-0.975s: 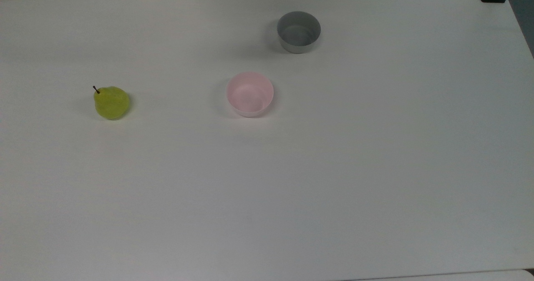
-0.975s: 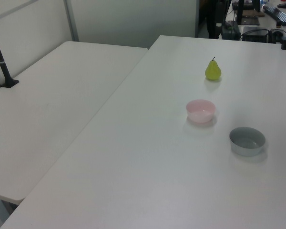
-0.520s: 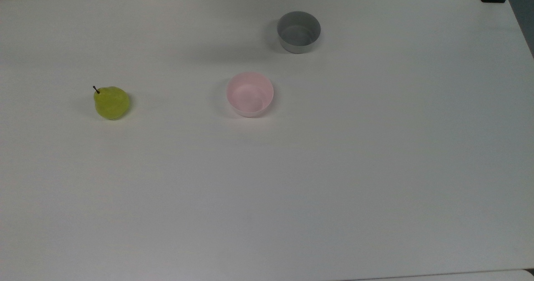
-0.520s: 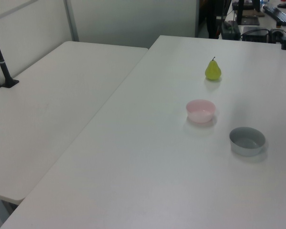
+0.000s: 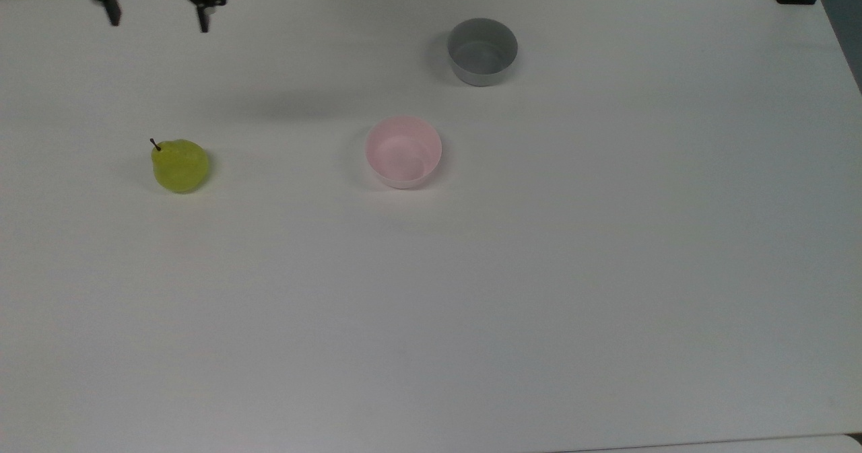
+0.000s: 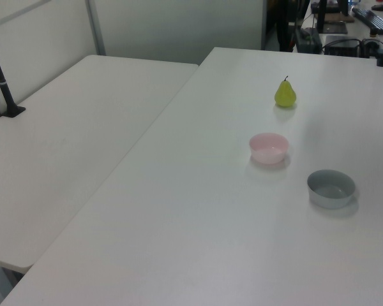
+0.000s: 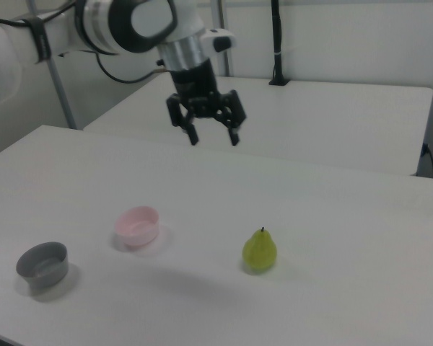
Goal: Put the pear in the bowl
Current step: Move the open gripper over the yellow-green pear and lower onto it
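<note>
**A:** So where's the pear sitting right now?

**B:** Upright on the white desk, stem up, nothing touching it. In the top view it's over on the top view's left, well apart from the pink bowl, which sits near the middle. In the right view it's flipped: pear on the right view's right, pink bowl to its left.

**A:** And the bowl's got nothing in it?

**B:** Yep, just bare pink inside. There's also a grey bowl further toward the top edge in the top view, apart from the pink one. The left view lines them all up: pear farthest, pink bowl in the middle, grey bowl nearest.

**A:** What's the pincer doing?

**B:** The pincer hangs in the air above the desk, fingers spread wide and pointing down, gripping nothing. In the top view the pincer pokes in at the upper left corner, beyond the pear and not over it. It casts a soft shadow on the desk between the pear and the bowls.
</note>
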